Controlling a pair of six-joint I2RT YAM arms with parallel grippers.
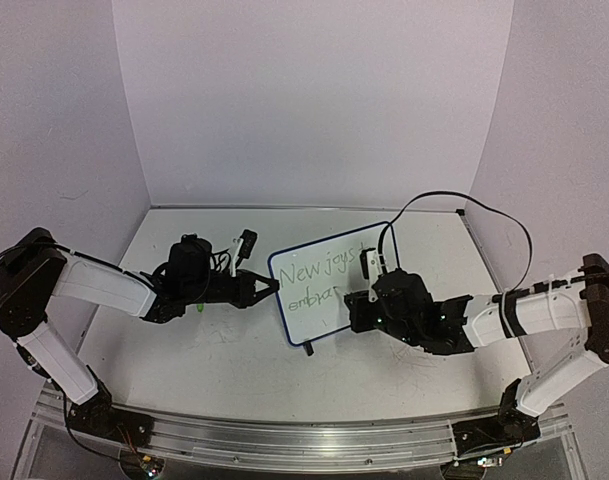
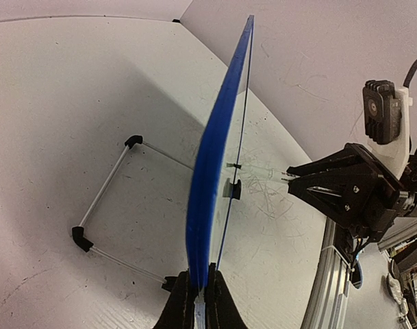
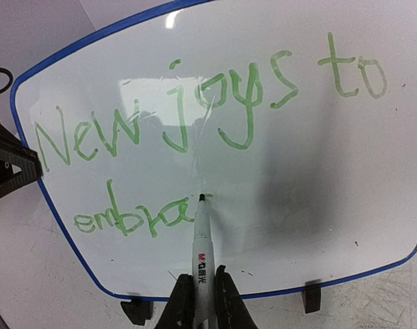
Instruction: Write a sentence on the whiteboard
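On the table [image 1: 214,370], the left gripper [image 1: 271,290] clamps the whiteboard [image 3: 318,199] at nine o'clock to steady it while the right gripper [image 3: 200,301], closed on a marker [image 3: 201,250], writes the sentence [image 3: 194,116] near the middle of the board.

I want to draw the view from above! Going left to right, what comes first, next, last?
Left arm → left hand → whiteboard → right arm.

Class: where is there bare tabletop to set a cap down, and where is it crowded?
Free: the table between whiteboard and near rail; also the strip between whiteboard and rear wall. Crowded: the middle, where the left end effector clamps the whiteboard and the right end effector holds a marker to it.
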